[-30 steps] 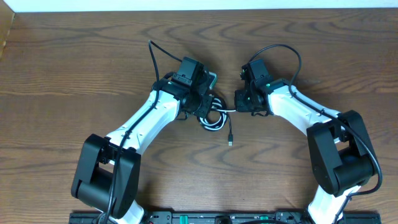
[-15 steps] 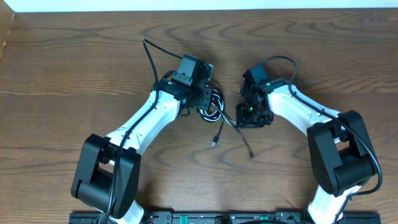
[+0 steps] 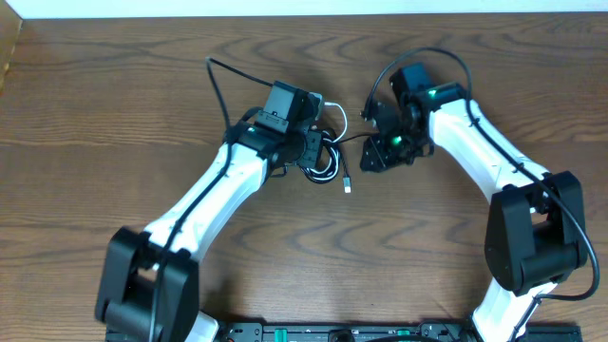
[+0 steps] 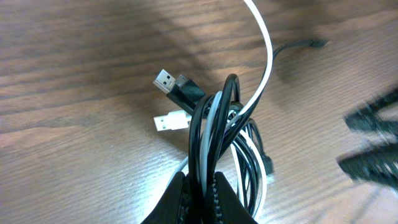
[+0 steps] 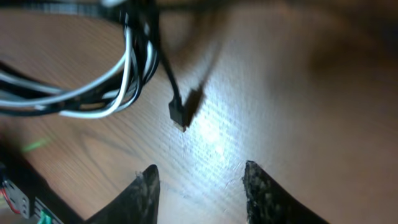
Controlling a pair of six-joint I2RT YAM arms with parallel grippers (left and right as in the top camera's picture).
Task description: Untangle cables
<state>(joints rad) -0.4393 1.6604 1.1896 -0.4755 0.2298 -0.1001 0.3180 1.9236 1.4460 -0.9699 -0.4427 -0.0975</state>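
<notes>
The left gripper [image 4: 200, 188] is clamped on the tangled black and white cables [image 4: 214, 118], at frame centre of its wrist view; that pinch should anchor them. The right gripper [image 5: 199, 180], jaws parted and empty, should close on the loose black plug [image 5: 178, 117] in the upper middle of its wrist view and draw outward slowly.

I see open worktop [image 3: 114, 104] left, right and front. Between my left hand [image 3: 310, 157] and right hand [image 3: 378, 154], a single black cable crosses the narrow gap.
</notes>
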